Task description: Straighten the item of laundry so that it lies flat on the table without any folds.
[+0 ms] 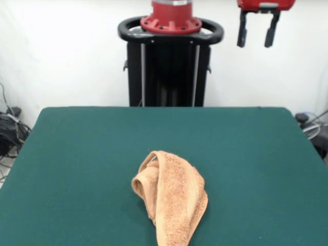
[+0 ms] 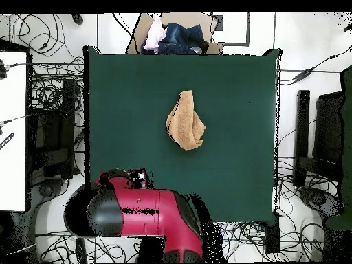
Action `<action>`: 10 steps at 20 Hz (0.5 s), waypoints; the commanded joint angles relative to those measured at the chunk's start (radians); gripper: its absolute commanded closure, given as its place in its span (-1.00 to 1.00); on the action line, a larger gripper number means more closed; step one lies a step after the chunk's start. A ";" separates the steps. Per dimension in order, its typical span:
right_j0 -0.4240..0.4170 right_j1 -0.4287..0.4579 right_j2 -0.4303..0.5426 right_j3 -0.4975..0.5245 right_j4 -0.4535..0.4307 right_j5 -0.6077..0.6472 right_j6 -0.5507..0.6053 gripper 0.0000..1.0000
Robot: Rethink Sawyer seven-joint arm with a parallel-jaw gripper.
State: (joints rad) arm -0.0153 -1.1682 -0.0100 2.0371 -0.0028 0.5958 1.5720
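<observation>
The orange-tan towel (image 1: 171, 200) lies crumpled and folded over on itself on the green table (image 1: 77, 154), towards the table's front edge in the front view. In the overhead view the towel (image 2: 185, 122) is a narrow bunched shape near the middle of the table (image 2: 124, 89). My gripper (image 1: 256, 38) hangs high at the top right of the front view, drawn back above the table's far edge, well away from the towel. Its two black fingers (image 1: 242, 32) are spread apart and hold nothing. The red arm (image 2: 148, 210) lies over the table's robot-side edge.
The black pedestal (image 1: 169, 66) with its red base stands behind the table's far side. A cardboard box of clothes (image 2: 175, 34) sits just beyond the table edge opposite the robot. Cables (image 2: 48, 137) lie on the floor on both sides.
</observation>
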 commanded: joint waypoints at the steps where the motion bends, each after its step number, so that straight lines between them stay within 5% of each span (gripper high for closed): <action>1: -0.069 0.042 0.000 -0.027 0.019 0.135 0.122 -1.00; 10: -0.242 0.032 0.063 0.058 0.048 0.066 -0.004 -1.00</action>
State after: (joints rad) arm -0.1948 -1.1681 -0.0101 2.0153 -0.0001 0.6256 1.5720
